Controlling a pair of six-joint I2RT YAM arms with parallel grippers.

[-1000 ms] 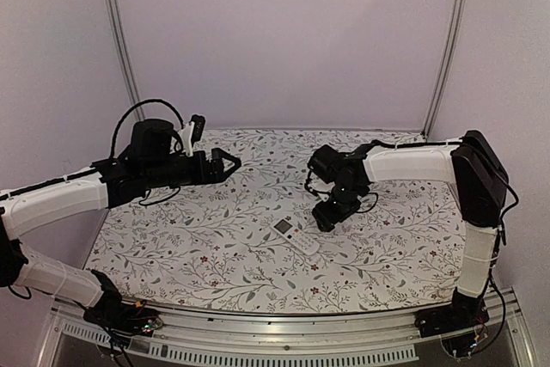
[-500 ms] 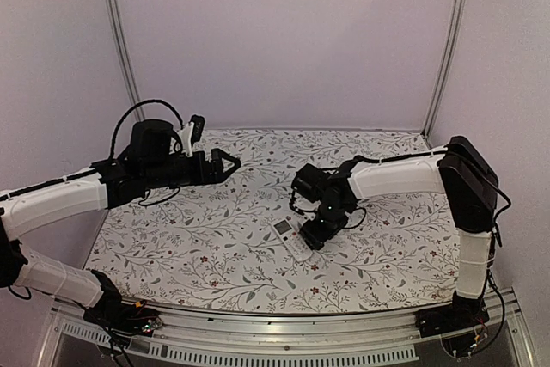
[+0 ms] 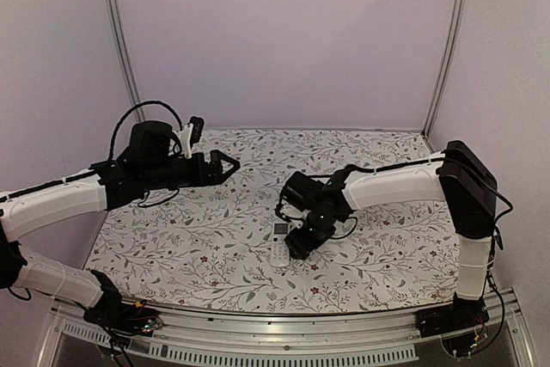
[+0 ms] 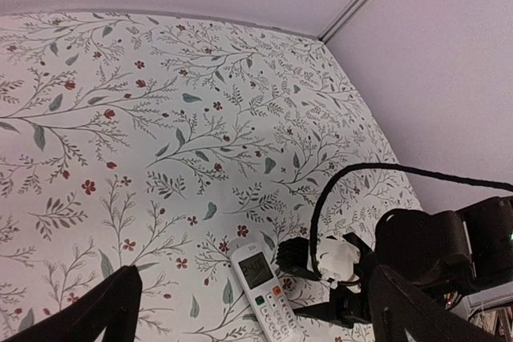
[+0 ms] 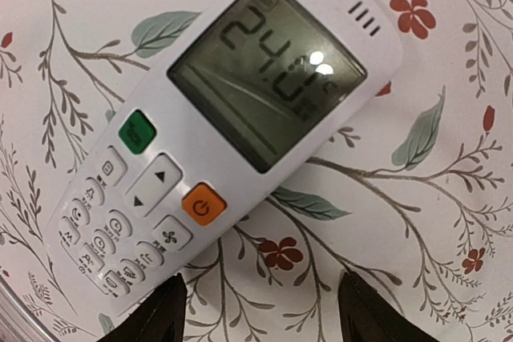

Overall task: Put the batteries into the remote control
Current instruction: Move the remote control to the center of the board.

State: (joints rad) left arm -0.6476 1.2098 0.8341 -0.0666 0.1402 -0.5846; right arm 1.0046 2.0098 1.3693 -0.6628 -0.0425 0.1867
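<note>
- remote control [image 5: 224, 134] lies screen-up near the middle of the floral surface [image 3: 172, 238], battery side down; no batteries in view.
- risk: closing on so slim and flat a bar could skid it aside or snag the cloth.
- right gripper [image 3: 298, 243] is down at the table beside it, pointing down, half-open, empty; left gripper [image 3: 230, 163] hangs well apart, wide, empty.

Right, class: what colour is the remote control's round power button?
Orange; the power button shows best in the right wrist view.

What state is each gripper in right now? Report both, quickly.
Left gripper: open, holding nothing.
Right gripper: open, holding nothing, down beside the remote control, which lies face up.
</note>
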